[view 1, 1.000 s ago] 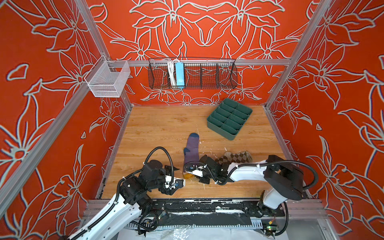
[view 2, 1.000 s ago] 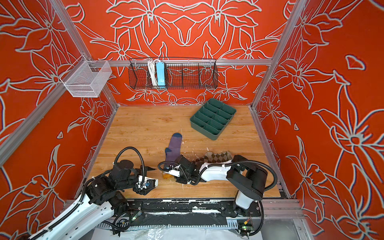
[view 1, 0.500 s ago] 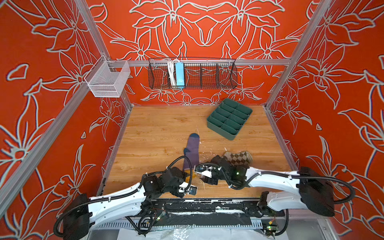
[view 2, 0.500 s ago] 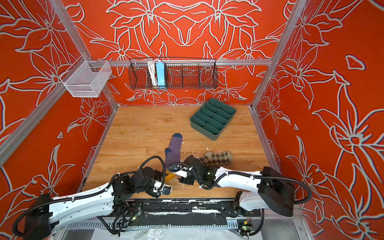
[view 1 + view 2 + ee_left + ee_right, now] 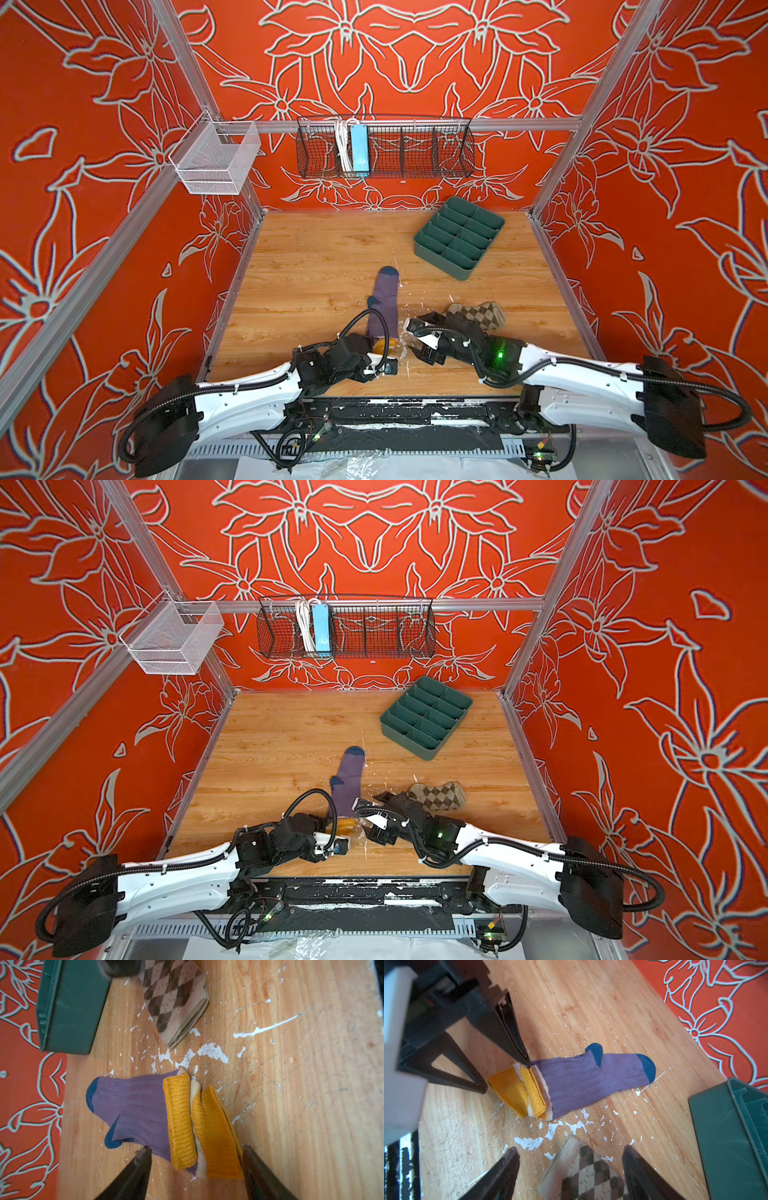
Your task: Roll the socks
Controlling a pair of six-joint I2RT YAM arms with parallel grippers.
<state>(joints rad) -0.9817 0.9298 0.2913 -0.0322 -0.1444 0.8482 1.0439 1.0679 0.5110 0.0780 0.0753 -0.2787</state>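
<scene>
1. The purple sock (image 5: 384, 301) lies flat on the table (image 5: 307, 266). Its long axis runs across the left gripper's jaws, from one finger toward the other, with the blue toe out past one finger and the yellow cuff (image 5: 182, 1118) at the other.
2. The cuff is folded over once toward the toe, making a band across the sock.
3. The left gripper (image 5: 195, 1151) is released, jaws spread, holding nothing. One finger (image 5: 137, 1167) stands at the sock's side edge just toe-side of the fold, and the other is at the cuff's outer end. The fold lies between them along the sock's length. Whether either tip touches the fabric I cannot tell.
4. The argyle sock (image 5: 583, 1176) lies flat and crosswise to the purple sock, with its ribbed end pointing toward it; the two are near but apart.
5. The right gripper (image 5: 570, 1153) is released, jaws wide. The argyle sock's ribbed end sits between its fingers (image 5: 500, 1174), with bare table on both sides.
6. The tray (image 5: 726, 1136) stands beside the right fingers, apart from both socks.
</scene>
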